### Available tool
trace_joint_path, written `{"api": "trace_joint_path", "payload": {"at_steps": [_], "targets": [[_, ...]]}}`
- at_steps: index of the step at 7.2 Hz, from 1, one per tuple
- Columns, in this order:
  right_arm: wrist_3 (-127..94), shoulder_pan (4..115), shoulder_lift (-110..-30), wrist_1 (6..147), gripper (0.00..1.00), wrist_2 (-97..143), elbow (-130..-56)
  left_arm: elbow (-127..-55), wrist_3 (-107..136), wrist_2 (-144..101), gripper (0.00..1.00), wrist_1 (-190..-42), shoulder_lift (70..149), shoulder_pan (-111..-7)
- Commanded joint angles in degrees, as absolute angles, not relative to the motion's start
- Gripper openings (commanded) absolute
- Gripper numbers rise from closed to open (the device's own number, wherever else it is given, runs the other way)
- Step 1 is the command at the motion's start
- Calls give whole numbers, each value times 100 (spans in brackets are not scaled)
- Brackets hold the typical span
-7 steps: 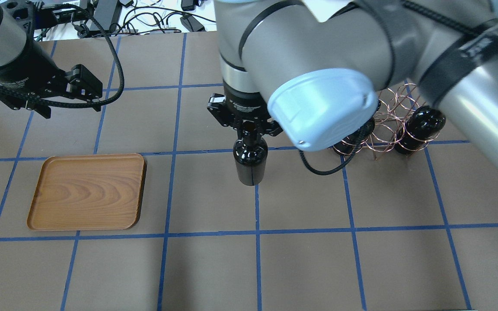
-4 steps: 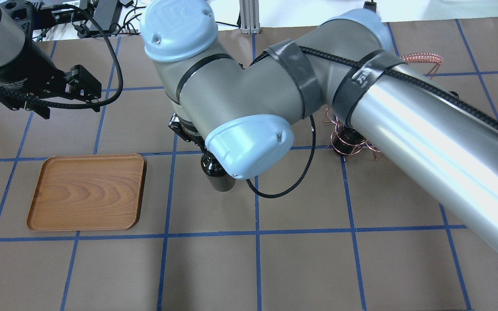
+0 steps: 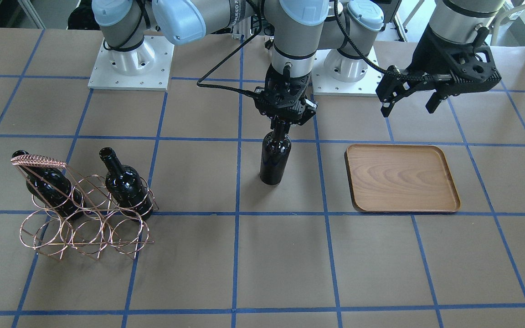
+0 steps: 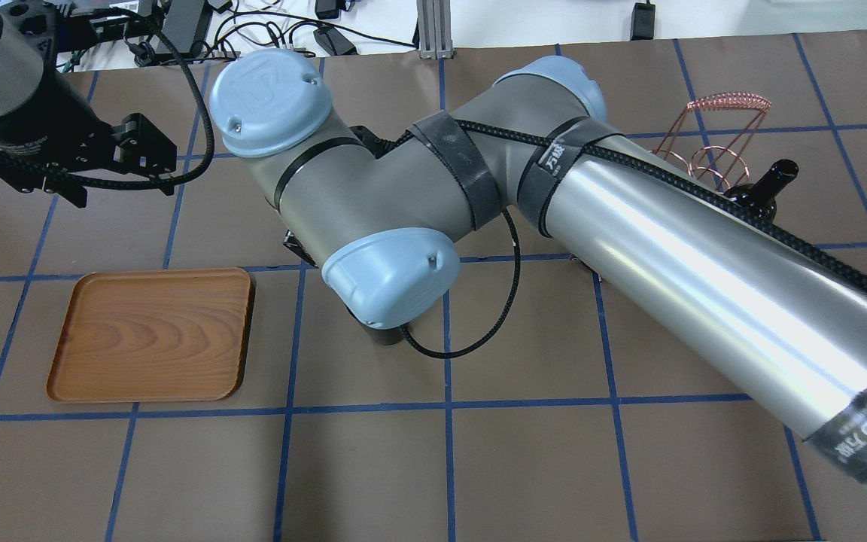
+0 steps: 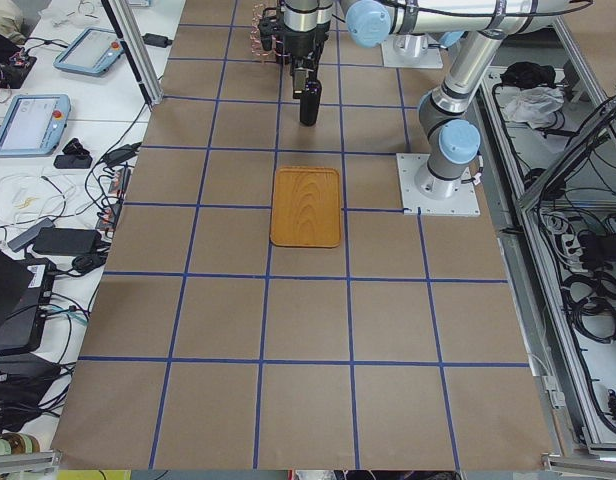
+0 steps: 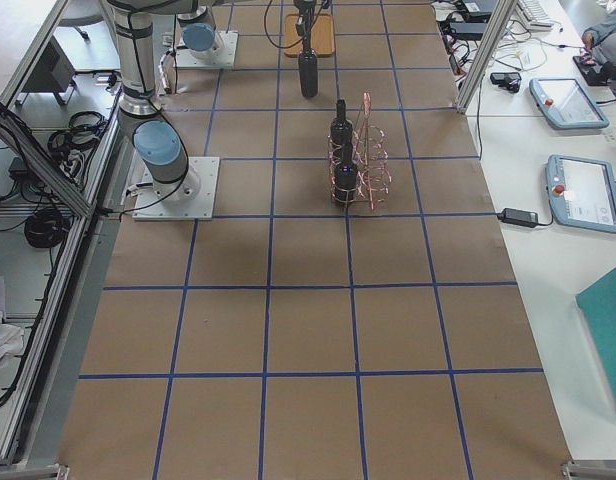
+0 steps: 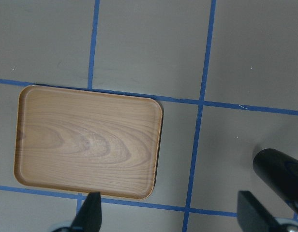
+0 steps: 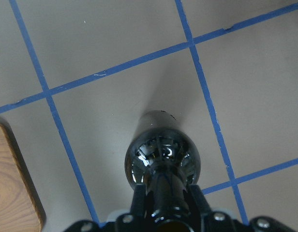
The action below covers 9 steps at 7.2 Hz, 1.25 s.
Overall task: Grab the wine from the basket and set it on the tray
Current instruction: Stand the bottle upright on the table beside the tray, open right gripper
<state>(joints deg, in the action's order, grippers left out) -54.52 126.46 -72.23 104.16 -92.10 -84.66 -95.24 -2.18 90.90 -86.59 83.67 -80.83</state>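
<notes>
My right gripper (image 3: 284, 122) is shut on the neck of a black wine bottle (image 3: 275, 159) and holds it upright over the table, between the basket and the tray. The right wrist view shows the fingers (image 8: 139, 199) clamped on the bottle (image 8: 161, 157). In the overhead view my own arm hides the gripper and only the bottle's base (image 4: 384, 336) shows. The wooden tray (image 3: 401, 178) lies empty, also in the overhead view (image 4: 151, 335). The copper wire basket (image 3: 84, 228) holds two more bottles (image 3: 126, 184). My left gripper (image 3: 408, 102) is open above the tray's far side.
The left wrist view looks down on the tray (image 7: 88, 142), with the held bottle (image 7: 279, 176) at its right edge. The basket's handle (image 4: 727, 100) and one bottle neck (image 4: 768, 184) show behind my right arm. Cables and equipment lie beyond the table's far edge.
My right arm has carried the bottle leftward in the overhead view, away from the basket and closer to the tray. The left arm has not moved.
</notes>
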Motion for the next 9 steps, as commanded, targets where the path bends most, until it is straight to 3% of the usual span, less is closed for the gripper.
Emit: {"api": "trace_joint_path", "payload": {"at_steps": [1, 3, 6, 9], "targets": [[-5414, 12604, -7268, 10467, 95, -9194, -8420, -9527, -211, 9097, 100, -8666, 8367, -8086], [-4412, 12176, -7505, 10259, 100, -9193, -8105, -9510, -211, 9097, 100, -8657, 8367, -8103], [-1173, 10482, -8390, 9225, 100, -9194, -8112, -9518, -107, 8895, 100, -8745, 8490, -8287], [140, 9317, -8815, 8561, 100, -9141, -8182, -9483, 340, 8859, 100, -8569, 8551, -9426]]}}
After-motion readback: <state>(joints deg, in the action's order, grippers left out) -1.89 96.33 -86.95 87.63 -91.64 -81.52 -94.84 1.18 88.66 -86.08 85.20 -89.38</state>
